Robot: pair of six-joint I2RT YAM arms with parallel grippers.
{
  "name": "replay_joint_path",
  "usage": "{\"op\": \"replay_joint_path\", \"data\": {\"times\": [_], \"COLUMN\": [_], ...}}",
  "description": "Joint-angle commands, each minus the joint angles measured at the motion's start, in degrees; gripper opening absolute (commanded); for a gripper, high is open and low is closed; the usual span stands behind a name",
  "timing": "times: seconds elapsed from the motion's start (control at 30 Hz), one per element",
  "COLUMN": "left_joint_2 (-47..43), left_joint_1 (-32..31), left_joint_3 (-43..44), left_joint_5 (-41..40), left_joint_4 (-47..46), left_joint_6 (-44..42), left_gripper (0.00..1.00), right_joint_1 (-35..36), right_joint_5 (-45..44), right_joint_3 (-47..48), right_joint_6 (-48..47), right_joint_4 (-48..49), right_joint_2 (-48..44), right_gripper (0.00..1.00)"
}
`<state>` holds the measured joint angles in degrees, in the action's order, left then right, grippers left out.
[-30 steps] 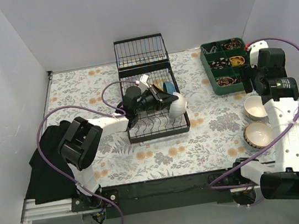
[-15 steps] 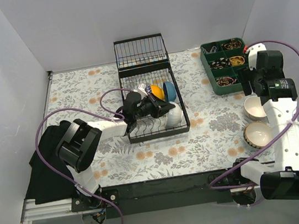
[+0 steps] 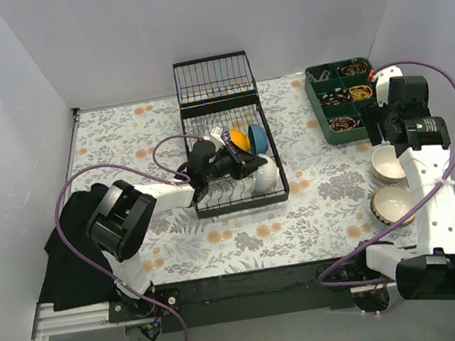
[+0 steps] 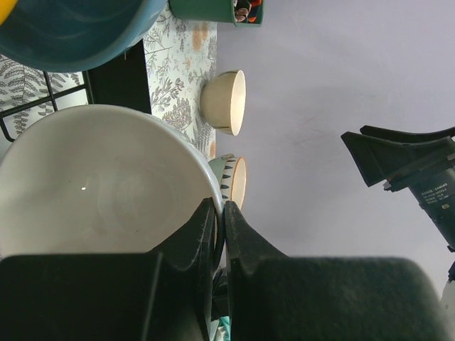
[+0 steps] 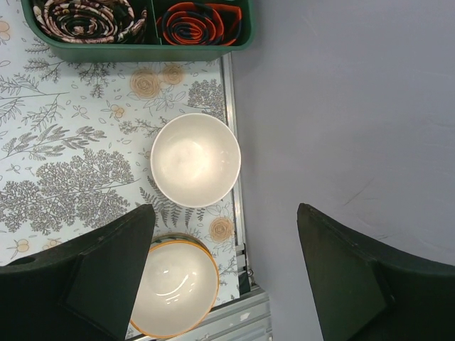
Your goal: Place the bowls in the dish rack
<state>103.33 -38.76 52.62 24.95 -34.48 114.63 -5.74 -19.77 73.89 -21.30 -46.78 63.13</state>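
Observation:
The black wire dish rack (image 3: 203, 208) lies mid-table with its grid end section (image 3: 213, 77) raised at the back. In it stand a yellow-orange bowl (image 3: 240, 140) and a blue-inside bowl (image 3: 258, 137). My left gripper (image 3: 248, 167) is shut on the rim of a plain white bowl (image 3: 267, 173), held on edge in the rack; the rim sits pinched between the fingers in the left wrist view (image 4: 218, 220). My right gripper (image 3: 391, 126) is open and empty above a cream bowl (image 5: 195, 160) and a striped, orange-rimmed bowl (image 5: 174, 288) at the right edge.
A green compartment tray (image 3: 342, 100) with rolled items stands at the back right. A black cloth (image 3: 71, 260) lies at the front left. White walls close in the table on three sides; the right wall runs close to the two loose bowls.
My left gripper has lowered the white bowl into the rack, uncovering the yellow-orange bowl behind it. My right arm has lowered slightly.

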Motion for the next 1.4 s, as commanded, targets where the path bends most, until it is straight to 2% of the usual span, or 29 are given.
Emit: {"op": "replay_joint_path", "data": {"times": [0.0,0.47,0.7,1.2,1.37], "left_joint_2": [-0.32,1.96,6.62,0.38,0.38], "left_joint_1": [-0.26,-0.52,-0.88,0.35,1.14], "left_joint_3": [1.61,1.61,6.18,-6.73,-7.09], "left_joint_5": [-0.08,0.45,1.15,2.12,2.38], "left_joint_4": [-3.14,-4.63,-5.95,-6.13,-4.99], "left_joint_6": [31.97,35.92,38.04,38.39,38.74], "left_gripper": [0.00,0.00,0.00,0.00,0.00], "right_joint_1": [-0.24,-0.24,-0.24,-0.15,-0.24], "right_joint_5": [-0.18,0.43,0.35,1.22,1.66], "right_joint_3": [2.31,1.61,1.70,0.55,1.26], "right_joint_6": [-0.85,-0.94,-0.94,-0.94,-0.85], "right_joint_4": [0.20,0.29,0.12,0.03,0.03], "right_joint_2": [0.76,1.38,1.73,1.64,2.26], "right_gripper": [0.89,0.89,0.89,0.89,0.89]}}
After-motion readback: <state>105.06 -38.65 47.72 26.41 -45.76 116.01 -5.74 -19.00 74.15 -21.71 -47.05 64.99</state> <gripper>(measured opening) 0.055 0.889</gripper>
